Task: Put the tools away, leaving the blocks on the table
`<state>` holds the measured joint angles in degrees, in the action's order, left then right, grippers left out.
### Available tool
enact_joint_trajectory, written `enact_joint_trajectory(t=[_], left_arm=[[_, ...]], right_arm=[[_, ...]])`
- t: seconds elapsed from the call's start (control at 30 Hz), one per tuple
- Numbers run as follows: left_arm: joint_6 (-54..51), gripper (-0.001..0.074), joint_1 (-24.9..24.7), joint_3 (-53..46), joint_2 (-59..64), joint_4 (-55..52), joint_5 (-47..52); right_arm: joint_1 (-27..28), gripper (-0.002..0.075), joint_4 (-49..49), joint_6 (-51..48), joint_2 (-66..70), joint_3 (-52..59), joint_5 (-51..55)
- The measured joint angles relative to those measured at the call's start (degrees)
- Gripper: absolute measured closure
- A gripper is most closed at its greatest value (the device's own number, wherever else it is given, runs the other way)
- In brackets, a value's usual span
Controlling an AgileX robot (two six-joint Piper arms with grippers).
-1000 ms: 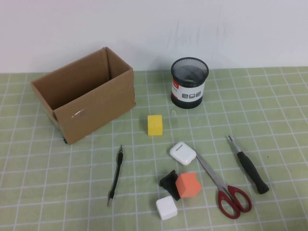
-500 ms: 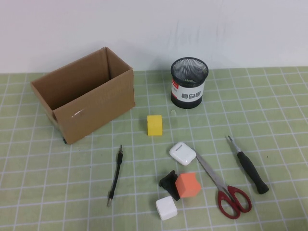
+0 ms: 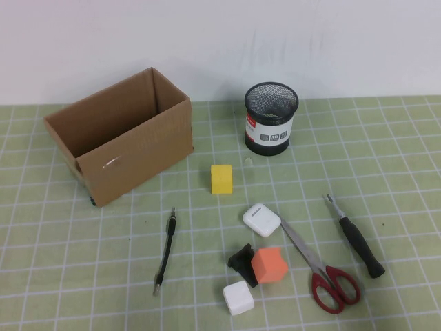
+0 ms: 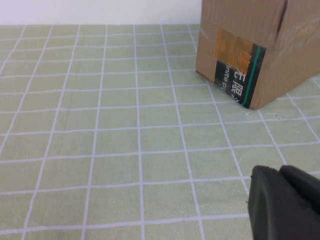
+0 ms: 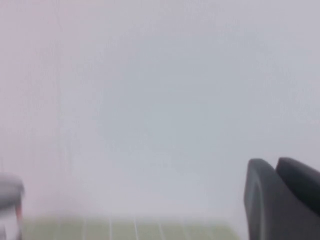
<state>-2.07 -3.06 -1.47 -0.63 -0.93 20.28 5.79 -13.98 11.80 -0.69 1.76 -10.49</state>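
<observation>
Table (image 3: 386,138), green with a white grid, fills my high view, and neither arm shows in it. Next in size is the open cardboard box (image 3: 120,134) at the far left, then the black mesh pen cup (image 3: 271,118) behind the centre; I judge one of these is where the tools go.

The scissors (image 3: 324,270) lie near the front right, blades pointing toward the white earbud-style case (image 3: 262,220) and just about touching it. They look stiff and fairly heavy; I would pinch across the steel blades near the pivot, since the red loops are awkward and the metal may be slick.

The driver (image 3: 357,236) rests well to the right, tip pointing away. Its thick black handle should give a firm hold, so I would take it mid-handle.

The thin pen-like rod (image 3: 165,252) lies left of centre, light and likely to roll; it needs a low, centred pinch.

The blocks stay: the yellow cube (image 3: 222,178) by itself mid-table, and the orange cube (image 3: 268,265), white cube (image 3: 238,298) and black chunk (image 3: 241,262) clustered close to the scissors, so I would watch for nudges.

The left gripper (image 4: 285,202) hovers low over bare grid near the box corner; the right gripper (image 5: 282,200) faces the wall. Only a dark edge of each shows, so I cannot tell their opening; nothing appears held.
</observation>
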Motion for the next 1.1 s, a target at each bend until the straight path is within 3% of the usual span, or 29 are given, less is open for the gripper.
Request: enact_joint_trajectory(t=[0.33, 0.53, 0.63, 0.87, 1.1], left_arm=[[0.0, 0.0739, 0.0, 0.0, 0.0, 0.0, 0.0], [0.0, 0.0739, 0.0, 0.0, 0.0, 0.0, 0.0], [0.0, 0.0739, 0.0, 0.0, 0.0, 0.0, 0.0], [0.0, 0.0739, 0.0, 0.0, 0.0, 0.0, 0.0], [0.0, 0.0739, 0.0, 0.0, 0.0, 0.0, 0.0]], right_arm=[[0.0, 0.0733, 0.4, 0.0, 0.0, 0.0, -8.3], [0.0, 0.0733, 5.2, 3.0, 0.0, -0.7, -21.8], [0.0, 0.0733, 7.0, 6.0, 0.0, -5.7, -20.7], [0.0, 0.0733, 7.5, 10.9, 6.1, -26.7, 4.3], [0.0, 0.0733, 8.0, 10.1, 24.4, -43.4, 37.5]])
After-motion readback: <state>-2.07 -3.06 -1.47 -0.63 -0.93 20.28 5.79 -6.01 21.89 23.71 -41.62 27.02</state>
